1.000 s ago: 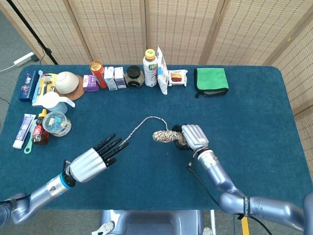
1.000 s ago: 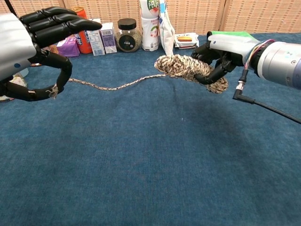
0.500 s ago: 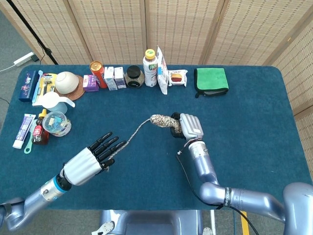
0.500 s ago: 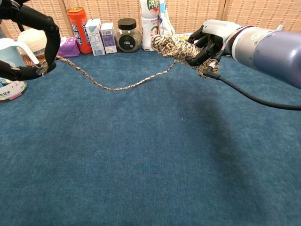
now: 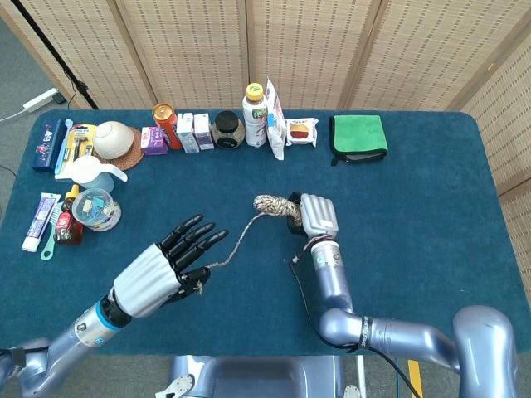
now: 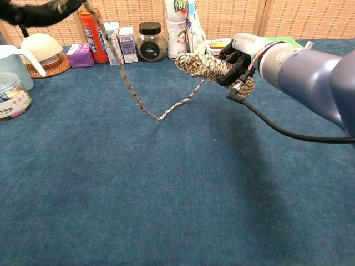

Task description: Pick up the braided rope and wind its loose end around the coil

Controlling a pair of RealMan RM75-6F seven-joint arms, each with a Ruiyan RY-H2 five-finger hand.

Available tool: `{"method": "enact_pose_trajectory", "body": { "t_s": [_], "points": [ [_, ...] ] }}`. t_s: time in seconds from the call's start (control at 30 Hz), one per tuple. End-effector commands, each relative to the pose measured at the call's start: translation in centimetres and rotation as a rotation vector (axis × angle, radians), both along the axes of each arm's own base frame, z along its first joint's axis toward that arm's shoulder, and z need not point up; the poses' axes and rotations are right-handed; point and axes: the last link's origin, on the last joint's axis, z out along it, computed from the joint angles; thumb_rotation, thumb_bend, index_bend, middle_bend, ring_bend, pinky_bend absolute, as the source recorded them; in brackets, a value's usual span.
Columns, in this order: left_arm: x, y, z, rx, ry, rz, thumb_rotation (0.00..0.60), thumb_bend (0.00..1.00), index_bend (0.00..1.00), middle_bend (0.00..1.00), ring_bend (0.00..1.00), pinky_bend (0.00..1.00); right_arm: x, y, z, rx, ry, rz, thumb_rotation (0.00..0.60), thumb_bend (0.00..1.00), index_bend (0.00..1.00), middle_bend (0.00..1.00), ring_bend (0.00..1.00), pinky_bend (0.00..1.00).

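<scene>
My right hand (image 5: 317, 217) (image 6: 244, 52) grips the braided rope's coil (image 5: 271, 205) (image 6: 203, 66) and holds it above the blue table, level with its free end pointing left. The loose end (image 5: 237, 239) (image 6: 138, 100) runs down and left from the coil to my left hand (image 5: 170, 264). That hand pinches the rope's tip, its other fingers spread. In the chest view only the left hand's dark fingers (image 6: 33, 12) show at the top left edge, with the rope hanging from them in a slack V.
Along the table's far side stand a red can (image 5: 165, 124), small cartons (image 5: 194, 132), a dark jar (image 5: 226, 129), a bottle (image 5: 255, 114), snack packets (image 5: 302, 130) and a green cloth (image 5: 358, 137). At far left sit a bowl (image 5: 113, 139), a cup (image 5: 89, 174) and toiletries (image 5: 41, 218).
My left hand has risen, lifting the rope's tip out of the top of the chest view, so the slack hangs steeper. My right hand with the coil has barely shifted left.
</scene>
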Motion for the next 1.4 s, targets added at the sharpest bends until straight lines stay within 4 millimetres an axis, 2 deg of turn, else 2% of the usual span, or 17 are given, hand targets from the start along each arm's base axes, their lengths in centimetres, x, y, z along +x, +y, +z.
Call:
{"method": "enact_pose_trajectory", "body": {
  "t_s": [0.03,0.27,0.7,0.93,1.17,1.4],
  "points": [
    [1.1,0.2,0.0,-0.043,-0.04,0.019,0.6,0.37,0.78,0.0,0.0,0.0,-0.2,0.1,-0.3,0.0,0.025,0.008,0.6,0.86,0.65,0.62,0.44,0.63],
    [4.0,0.7,0.7,-0.1,-0.132,0.042,0.6,0.37,0.78,0.0,0.0,0.0,-0.5,0.4,-1.5,0.013,0.05,0.012,0.6,0.86,0.65,0.63,0.44,0.64],
    [7.1,2.4,1.4,-0.086,-0.189,0.077,0.6,0.37,0.78,0.0,0.0,0.0,-0.7,1.1,-2.5,0.043,0.058,0.025,0.6,0.86,0.66,0.63,0.44,0.64],
    [8.6,2.6,1.6,-0.157,-0.251,0.116,0.6,0.37,0.79,0.0,0.0,0.0,-0.5,1.5,-3.1,0.052,0.066,0.039,0.6,0.86,0.66,0.63,0.44,0.65],
    [11.4,3.3,3.6,-0.164,-0.324,0.135,0.6,0.37,0.8,0.0,0.0,0.0,0.1,2.0,-3.7,0.069,0.06,0.055,0.6,0.87,0.66,0.63,0.45,0.65],
    [13.6,4.3,4.5,-0.155,-0.378,0.161,0.6,0.37,0.8,0.0,0.0,0.0,0.8,2.6,-4.2,0.084,0.056,0.071,0.6,0.87,0.66,0.63,0.45,0.65]
  ]
}}
